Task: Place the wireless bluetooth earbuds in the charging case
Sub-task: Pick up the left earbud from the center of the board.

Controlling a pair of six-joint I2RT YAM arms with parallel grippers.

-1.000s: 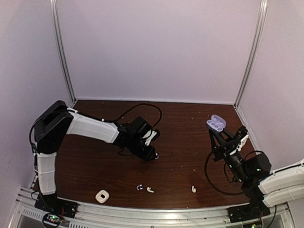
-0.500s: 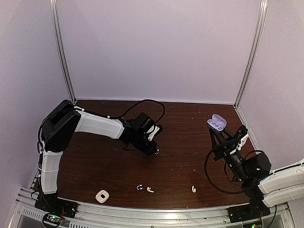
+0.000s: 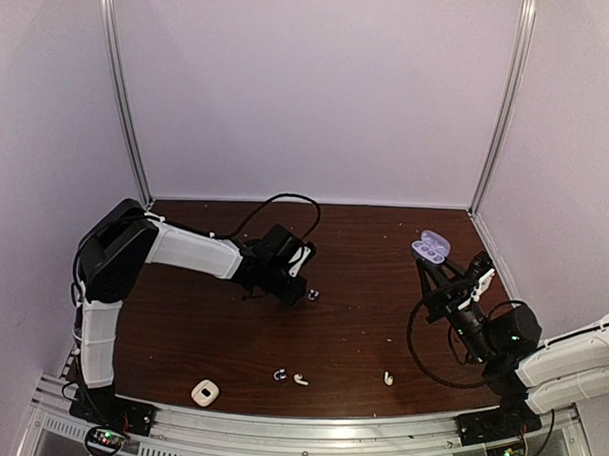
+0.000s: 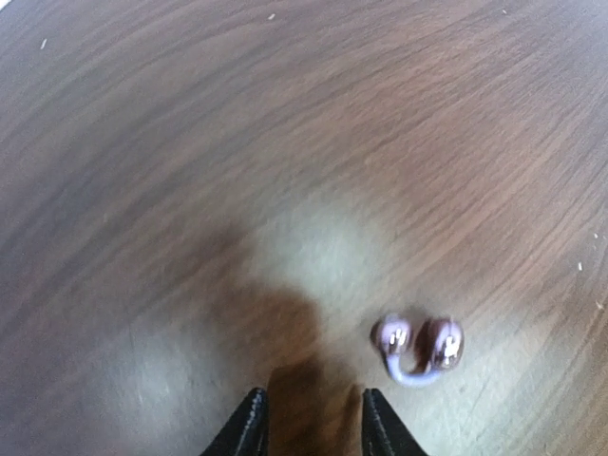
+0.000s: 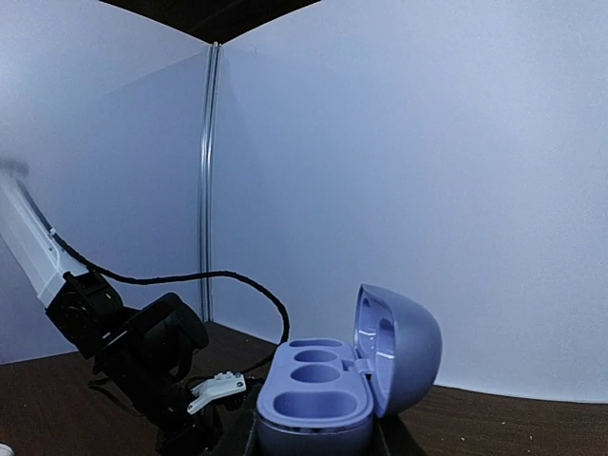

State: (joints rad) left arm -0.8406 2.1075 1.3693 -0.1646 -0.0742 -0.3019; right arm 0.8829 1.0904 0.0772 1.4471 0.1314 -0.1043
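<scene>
My left gripper is open and empty, low over the middle of the table. In the left wrist view its gripper has bare wood between the tips. A dark purple earbud with a lavender loop lies just right of them, outside the jaws; it also shows in the top view. My right gripper is shut on an open lavender charging case, held up at the right. In the right wrist view the case has empty wells and a raised lid. Another purple earbud and two white earbuds lie near the front.
A white charging case lies at the front left near the rail. A black cable loops behind the left arm. Pale walls and metal posts close in the table.
My left gripper has moved away from the front, toward the back of the table. The purple earbud by its tips has shifted the same way. The right arm has barely moved.
</scene>
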